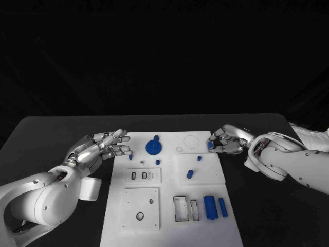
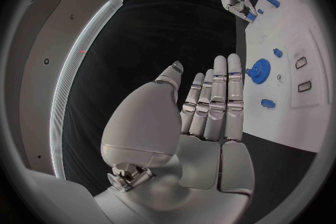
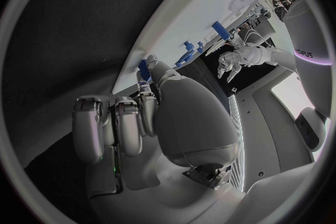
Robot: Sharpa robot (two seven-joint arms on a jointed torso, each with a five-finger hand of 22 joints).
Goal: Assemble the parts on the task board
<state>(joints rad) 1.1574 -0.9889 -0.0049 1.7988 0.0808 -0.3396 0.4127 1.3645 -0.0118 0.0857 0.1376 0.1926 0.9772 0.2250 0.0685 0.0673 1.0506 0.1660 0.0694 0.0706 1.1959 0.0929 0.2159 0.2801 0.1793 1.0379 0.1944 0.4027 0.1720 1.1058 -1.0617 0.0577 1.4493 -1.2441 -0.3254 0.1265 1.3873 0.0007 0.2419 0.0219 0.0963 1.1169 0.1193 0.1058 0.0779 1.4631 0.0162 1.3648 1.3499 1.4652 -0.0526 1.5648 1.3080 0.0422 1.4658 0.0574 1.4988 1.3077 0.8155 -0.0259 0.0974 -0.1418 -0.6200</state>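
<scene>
The white task board (image 1: 209,234) lies in the middle of the table. A blue gear (image 1: 154,147) sits near its far edge, with small blue parts (image 1: 189,174) scattered mid-board and two blue cylinders (image 1: 215,206) at the near right. My right hand (image 1: 227,140) hovers over the board's far right corner and pinches a small blue part (image 1: 209,145) at its fingertips; the right wrist view shows that part (image 3: 143,70) against the curled fingers. My left hand (image 1: 102,146) is open just off the board's left edge, fingers (image 2: 220,95) stretched toward the gear (image 2: 261,69).
Rectangular slots (image 1: 181,208) and round holes (image 1: 140,216) are cut into the board's near half. A crumpled white object (image 1: 313,136) lies at the table's right edge. Black tabletop surrounds the board.
</scene>
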